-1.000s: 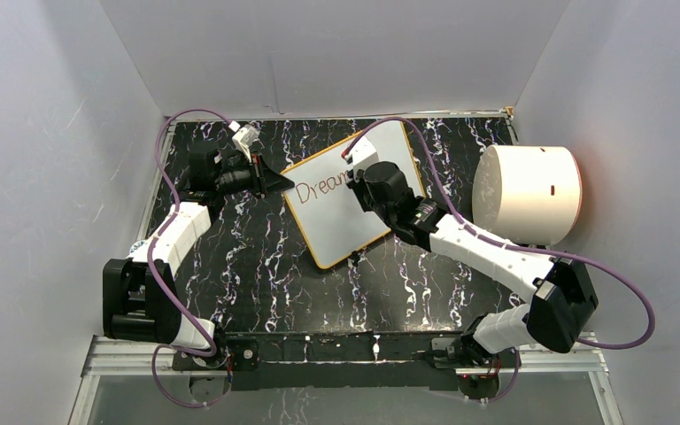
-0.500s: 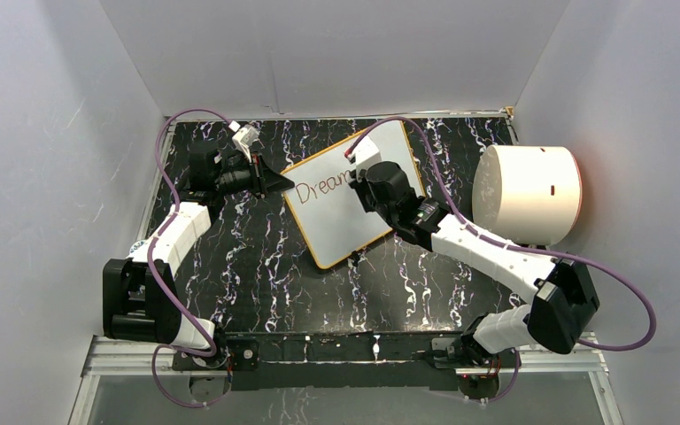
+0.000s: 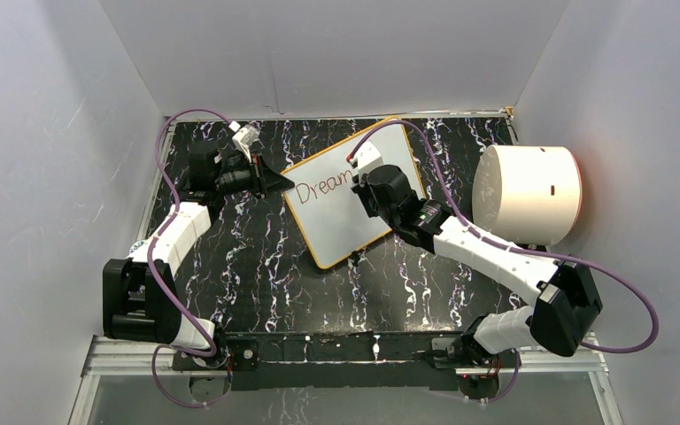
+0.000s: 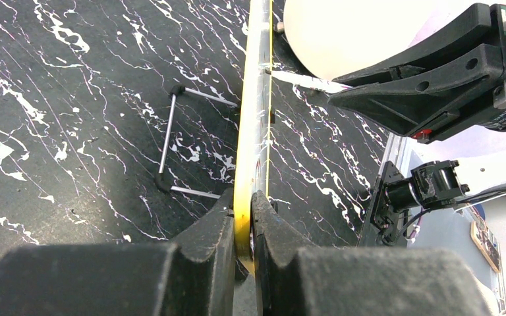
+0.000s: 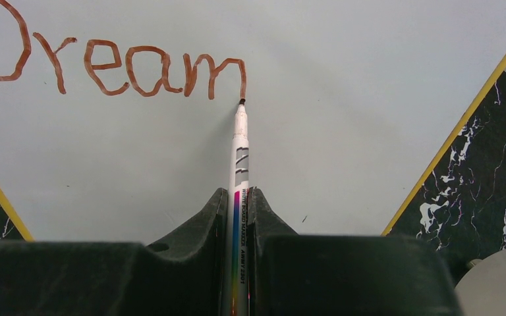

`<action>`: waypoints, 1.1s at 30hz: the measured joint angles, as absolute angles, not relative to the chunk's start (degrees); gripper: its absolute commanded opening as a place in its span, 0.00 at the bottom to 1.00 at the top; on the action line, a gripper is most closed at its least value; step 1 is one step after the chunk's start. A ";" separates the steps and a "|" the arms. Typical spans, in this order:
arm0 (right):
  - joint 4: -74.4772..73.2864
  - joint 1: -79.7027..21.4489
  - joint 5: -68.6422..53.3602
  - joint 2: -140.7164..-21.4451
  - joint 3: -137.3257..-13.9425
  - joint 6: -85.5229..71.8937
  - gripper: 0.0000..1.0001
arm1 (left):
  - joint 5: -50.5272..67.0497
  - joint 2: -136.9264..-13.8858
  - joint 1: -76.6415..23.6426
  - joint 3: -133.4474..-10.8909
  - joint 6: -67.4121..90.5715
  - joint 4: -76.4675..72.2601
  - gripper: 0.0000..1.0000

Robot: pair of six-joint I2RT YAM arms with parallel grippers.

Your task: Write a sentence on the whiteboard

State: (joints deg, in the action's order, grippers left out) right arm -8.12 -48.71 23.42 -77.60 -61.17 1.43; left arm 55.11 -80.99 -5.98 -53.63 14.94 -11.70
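The whiteboard (image 3: 341,212) stands tilted on the black marbled table, white with a yellow rim, the word "Dream" (image 5: 125,66) written on it in brown. My left gripper (image 3: 285,183) is shut on the board's left rim (image 4: 250,131), seen edge-on in the left wrist view with the jaws (image 4: 244,220) pinching it. My right gripper (image 5: 237,197) is shut on a white whiteboard marker (image 5: 239,158), whose tip rests on the board at the foot of the last stroke of the "m". In the top view the right gripper (image 3: 365,181) hangs over the board's upper middle.
A big white cylinder (image 3: 529,193) lies at the right of the table, close to the board's right corner. A thin wire stand (image 4: 171,141) props the board from behind. Grey walls close in the back and sides.
The right arm has shifted slightly down the board; the marker tip has finished the "m". The left arm holds still.
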 measured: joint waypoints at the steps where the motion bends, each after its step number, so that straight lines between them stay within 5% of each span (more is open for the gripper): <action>1: -8.23 -48.71 23.42 -77.60 -61.17 1.43 0.00 | 55.11 -80.99 -5.98 -53.63 14.94 -11.70 0.00; 33: -4.32 -45.69 21.85 -75.75 -60.95 1.78 0.00 | 55.35 -80.99 -5.98 -53.74 14.72 -11.53 0.00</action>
State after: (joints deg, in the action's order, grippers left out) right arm -4.32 -45.69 21.85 -75.75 -60.95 1.78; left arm 55.35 -80.99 -5.98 -53.74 14.72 -11.53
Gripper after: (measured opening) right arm 0.201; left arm 0.093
